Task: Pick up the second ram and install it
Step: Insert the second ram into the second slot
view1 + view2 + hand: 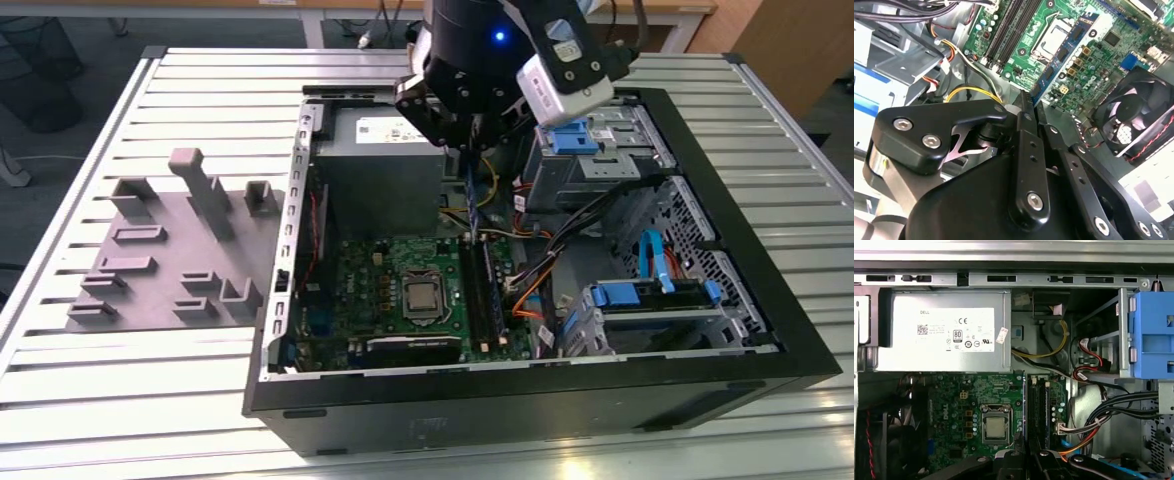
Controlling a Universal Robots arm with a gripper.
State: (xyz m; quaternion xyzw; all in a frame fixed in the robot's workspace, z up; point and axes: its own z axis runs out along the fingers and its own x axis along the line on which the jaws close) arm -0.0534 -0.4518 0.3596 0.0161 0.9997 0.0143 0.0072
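My gripper (470, 148) hangs over the open computer case and is shut on the second ram (474, 195), a thin blue stick that points down toward the green motherboard (387, 290). The stick's lower end is just above the black memory slots (483, 290), beside the grey power supply (380, 165). In the second wrist view the ram (1064, 52) runs out from between the black fingers (1024, 130), showing its dark chips. In the first wrist view the ram (1025, 405) shows edge-on next to the slots (1040, 405), and the gripper (1027, 456) sits close to the camera.
A grey plastic fixture (174, 240) with upright pegs lies on the slatted table at the exterior view's left. Inside the case are bundled cables (561, 230), blue drive brackets (641, 295), a black fan (1134, 115) and the processor in its socket (422, 295).
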